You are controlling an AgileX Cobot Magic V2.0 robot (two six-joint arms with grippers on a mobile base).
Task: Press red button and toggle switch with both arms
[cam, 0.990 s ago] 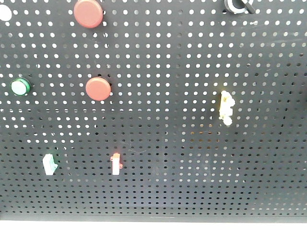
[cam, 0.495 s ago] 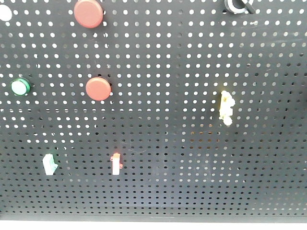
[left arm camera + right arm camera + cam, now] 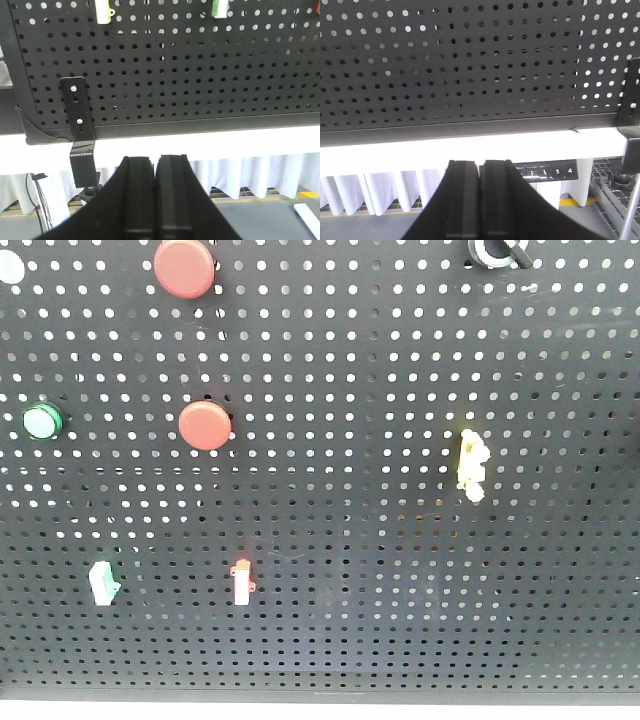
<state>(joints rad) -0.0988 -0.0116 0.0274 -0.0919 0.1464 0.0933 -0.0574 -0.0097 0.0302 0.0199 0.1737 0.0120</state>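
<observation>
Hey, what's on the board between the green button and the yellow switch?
In the front view, the lower red button sits between the green button and yellow switch; otherwise bare pegboard.

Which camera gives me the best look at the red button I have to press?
The front-facing view: the red button sits at the pegboard's top edge, slightly cropped, above a similar red one. Neither wrist view shows it; both frame only the board's lower edge.

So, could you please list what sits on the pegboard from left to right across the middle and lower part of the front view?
Green button → green-and-white switch → red button → red-and-white toggle switch → yellow switch.
</observation>
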